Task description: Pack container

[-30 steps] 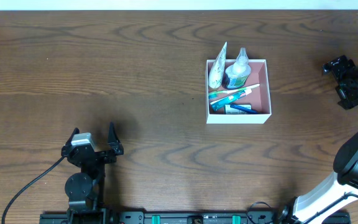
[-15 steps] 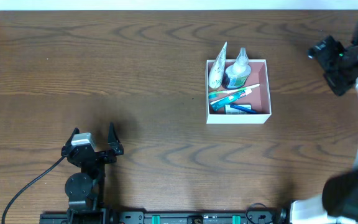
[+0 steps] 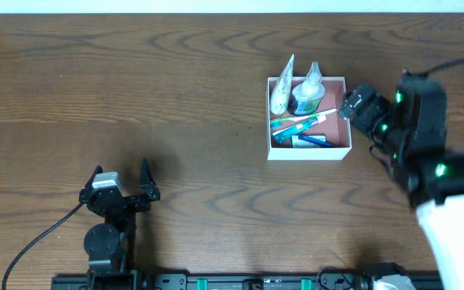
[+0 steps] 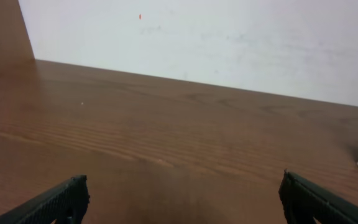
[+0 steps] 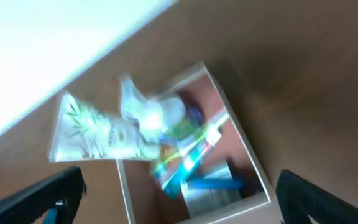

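Inside the container (image 3: 308,154), tube (image 3: 281,90) and bottle (image 3: 307,95)

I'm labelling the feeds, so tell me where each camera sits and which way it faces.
Overhead: above the table, looking straight down; left claw near the front edge, right claw beside the container.
Left wrist: low, facing across the table to a white wall; its fingers at bottom corners.
Right wrist: above the container, tilted down into it; fingers at bottom corners.
Shared: overhead and right wrist both show the container, tube and bottle.
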